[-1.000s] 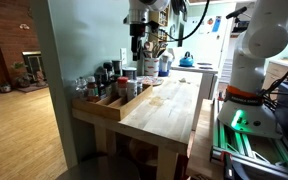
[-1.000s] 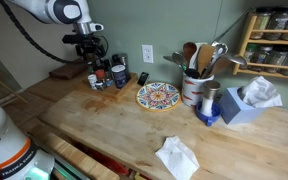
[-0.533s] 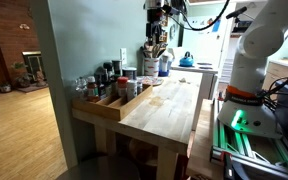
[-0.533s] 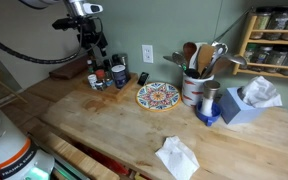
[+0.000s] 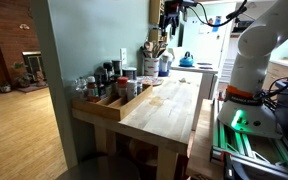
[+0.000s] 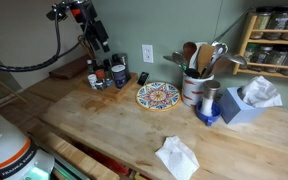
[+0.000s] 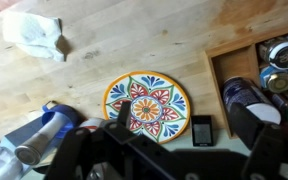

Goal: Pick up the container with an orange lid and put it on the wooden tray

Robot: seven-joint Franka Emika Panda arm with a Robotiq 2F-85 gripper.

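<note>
A: Wooden tray (image 5: 109,108)?
B: Along the table's (image 5: 169,110) edge by the wall, crowded with jars (image 5: 109,75). Orange-lid container: in there among them.
A: Gripper (image 7: 174,155)?
B: High above the table, fingers spread wide, nothing between. Painted plate (image 7: 147,103) right below it, tray off to the side.

Pale wood plank tabletop (image 6: 119,125). Wooden tray (image 5: 110,108) sits on it along the wall end, filled with jars. Patterned round plate (image 6: 157,96) flat near the middle, small black device (image 7: 201,129) just beside it on the tray side. Crumpled white cloth (image 6: 176,156) near the front edge. Utensil crock (image 6: 193,90), metal cup (image 6: 209,102) and blue tissue box (image 6: 242,107) cluster at the far end.
</note>
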